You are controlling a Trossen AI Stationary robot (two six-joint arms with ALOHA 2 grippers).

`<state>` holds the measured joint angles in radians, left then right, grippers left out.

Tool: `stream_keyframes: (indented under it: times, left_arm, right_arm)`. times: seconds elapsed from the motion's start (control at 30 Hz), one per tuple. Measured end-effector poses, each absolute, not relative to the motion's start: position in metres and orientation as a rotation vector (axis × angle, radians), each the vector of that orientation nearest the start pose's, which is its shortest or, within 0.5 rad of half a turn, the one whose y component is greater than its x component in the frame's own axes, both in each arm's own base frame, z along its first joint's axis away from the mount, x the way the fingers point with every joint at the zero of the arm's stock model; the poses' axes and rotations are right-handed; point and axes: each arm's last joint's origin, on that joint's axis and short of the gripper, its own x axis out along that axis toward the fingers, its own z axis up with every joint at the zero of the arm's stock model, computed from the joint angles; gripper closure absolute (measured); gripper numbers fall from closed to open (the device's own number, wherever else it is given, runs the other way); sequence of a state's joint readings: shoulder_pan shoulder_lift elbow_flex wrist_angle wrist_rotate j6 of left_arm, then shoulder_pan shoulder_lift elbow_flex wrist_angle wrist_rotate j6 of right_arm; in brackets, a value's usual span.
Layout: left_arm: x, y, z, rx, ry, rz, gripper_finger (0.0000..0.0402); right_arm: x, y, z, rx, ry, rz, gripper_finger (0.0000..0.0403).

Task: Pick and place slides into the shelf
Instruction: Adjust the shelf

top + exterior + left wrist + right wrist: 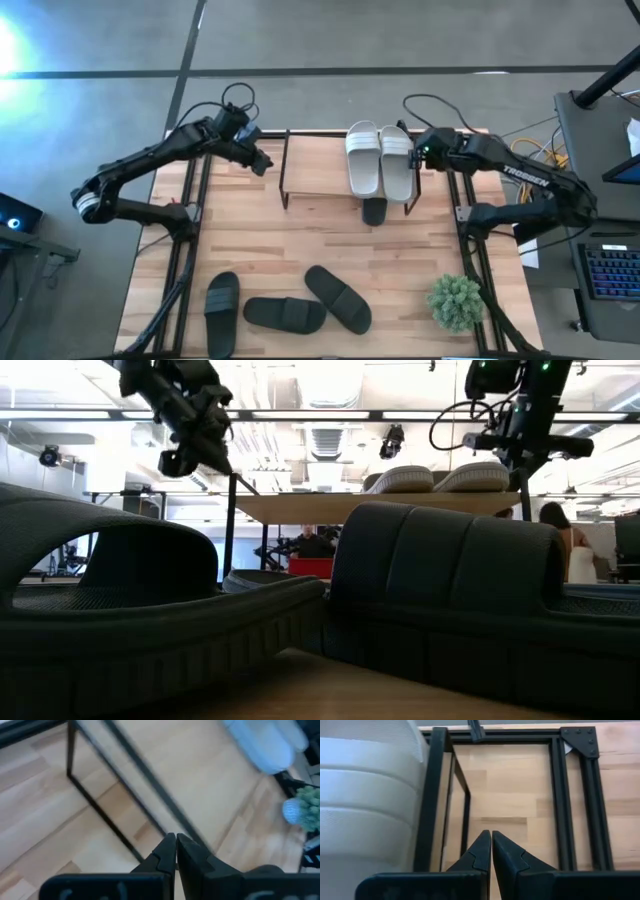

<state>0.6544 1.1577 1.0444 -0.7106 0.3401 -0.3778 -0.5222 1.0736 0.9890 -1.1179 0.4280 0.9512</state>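
Note:
The shelf (320, 168) stands at the table's far middle, a black tube frame with a wood top. Two light slides (362, 160) (396, 162) lie side by side on the right part of its top and also show in the low view (405, 480) (478, 477). One dark slide (373, 211) sticks out from under the shelf. Three dark slides (222, 312) (285, 314) (338, 298) lie on the table near its front edge. My left gripper (262, 162) is shut and empty beside the shelf's left end. My right gripper (418, 152) is shut and empty beside the shelf's right end, next to the light slide (365, 795).
A small green plant (456, 302) stands at the table's near right. Black frame rails (190, 200) (465, 215) run along the table's left and right sides. Bare wood (320, 250) lies between the shelf and the near slides.

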Motion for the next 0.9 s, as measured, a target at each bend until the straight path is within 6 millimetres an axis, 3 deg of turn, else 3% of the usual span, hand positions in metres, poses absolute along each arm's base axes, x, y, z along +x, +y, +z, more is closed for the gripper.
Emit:
stream_keyframes:
  times: [0.27,0.57,0.9]
  left_arm:
    - [0.192,0.140,0.285,-0.751,0.750,0.445,0.0402]
    - [0.195,0.143,0.277,-0.724,0.802,0.431,0.0402]
    - [0.187,0.137,0.279,-0.716,0.849,0.419,0.0402]
  right_arm:
    - [0.159,-0.118,0.280,0.784,0.828,-1.306,0.0394]
    - [0.176,-0.129,0.292,0.758,0.807,-1.251,0.0394]
    - [0.192,-0.133,0.276,0.829,0.904,-1.161,0.0394]
